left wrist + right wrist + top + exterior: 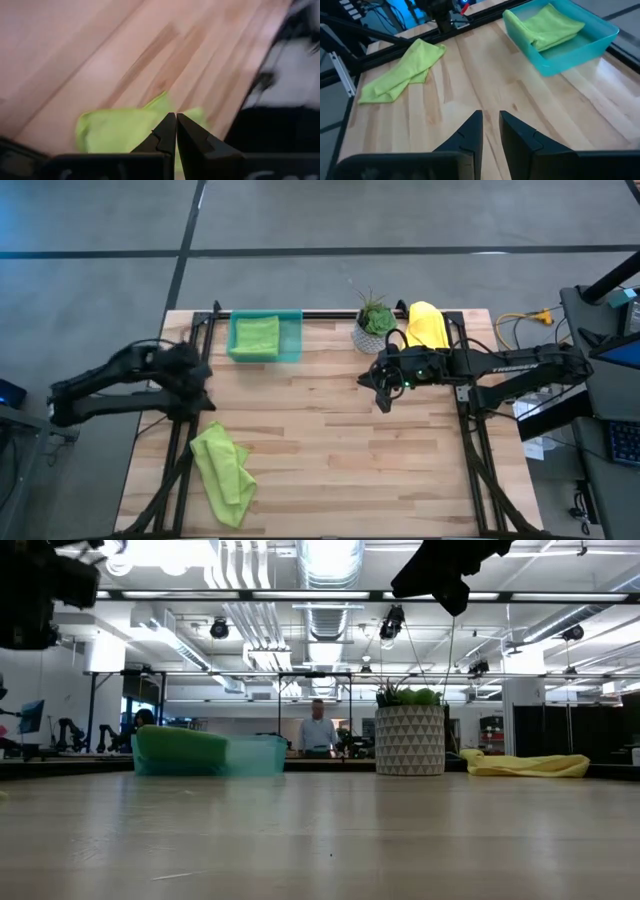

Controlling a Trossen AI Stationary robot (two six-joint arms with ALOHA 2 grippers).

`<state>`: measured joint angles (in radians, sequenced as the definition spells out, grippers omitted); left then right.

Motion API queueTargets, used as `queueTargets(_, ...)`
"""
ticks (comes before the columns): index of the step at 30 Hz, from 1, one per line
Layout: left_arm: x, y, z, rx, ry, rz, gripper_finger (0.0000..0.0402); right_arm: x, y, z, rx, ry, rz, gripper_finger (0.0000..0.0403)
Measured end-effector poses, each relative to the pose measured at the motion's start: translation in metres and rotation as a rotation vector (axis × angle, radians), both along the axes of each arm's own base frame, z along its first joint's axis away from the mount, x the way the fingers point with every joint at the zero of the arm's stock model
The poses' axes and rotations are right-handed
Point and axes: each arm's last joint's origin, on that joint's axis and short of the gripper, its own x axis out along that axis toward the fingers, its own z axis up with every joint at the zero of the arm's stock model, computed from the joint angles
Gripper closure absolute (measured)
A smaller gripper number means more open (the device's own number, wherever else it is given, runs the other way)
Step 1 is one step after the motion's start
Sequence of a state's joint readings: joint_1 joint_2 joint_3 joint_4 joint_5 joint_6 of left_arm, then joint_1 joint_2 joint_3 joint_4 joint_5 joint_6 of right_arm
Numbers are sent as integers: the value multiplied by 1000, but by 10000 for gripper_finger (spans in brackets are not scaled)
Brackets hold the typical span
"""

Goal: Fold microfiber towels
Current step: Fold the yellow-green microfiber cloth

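Note:
One lime green towel (222, 475) lies crumpled and partly doubled over on the table's near left; it also shows in the right wrist view (402, 70) and the left wrist view (120, 132). A second lime green towel (256, 333) lies folded inside the teal tray (292, 348). A yellow towel (428, 325) lies bunched at the far right edge. My left gripper (203, 385) hovers shut by the left edge, above and beyond the loose towel. My right gripper (384, 402) hangs over the table's middle right, narrowly open, with nothing between its fingers (470, 132).
A potted plant (373, 325) in a patterned white pot (410, 740) stands at the far edge between the tray and the yellow towel. Bare wood (330, 450) spreads across the table's middle and near right. A person (318, 730) stands far off in the room behind.

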<state>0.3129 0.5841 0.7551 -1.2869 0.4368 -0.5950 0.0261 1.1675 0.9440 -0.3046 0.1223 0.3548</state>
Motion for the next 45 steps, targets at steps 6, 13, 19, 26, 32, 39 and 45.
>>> queueTargets(6,30,7,-31,-33,247,-122,401,0,4,0,37,-4,0,344)
queueTargets(13,62,16,-66,-73,421,-374,377,0,4,0,28,-6,3,344)
queueTargets(19,82,24,-94,-97,603,-468,285,0,4,0,26,-6,4,344)
queueTargets(26,93,28,-128,-158,785,-543,174,0,4,0,25,-7,2,344)
queueTargets(32,97,29,-149,-204,838,-583,144,0,4,0,29,-7,0,344)
queueTargets(39,99,29,-168,-200,959,-547,168,0,5,0,46,-7,20,344)
queueTargets(45,98,27,-176,-250,1032,-539,295,0,5,1,54,-8,20,344)
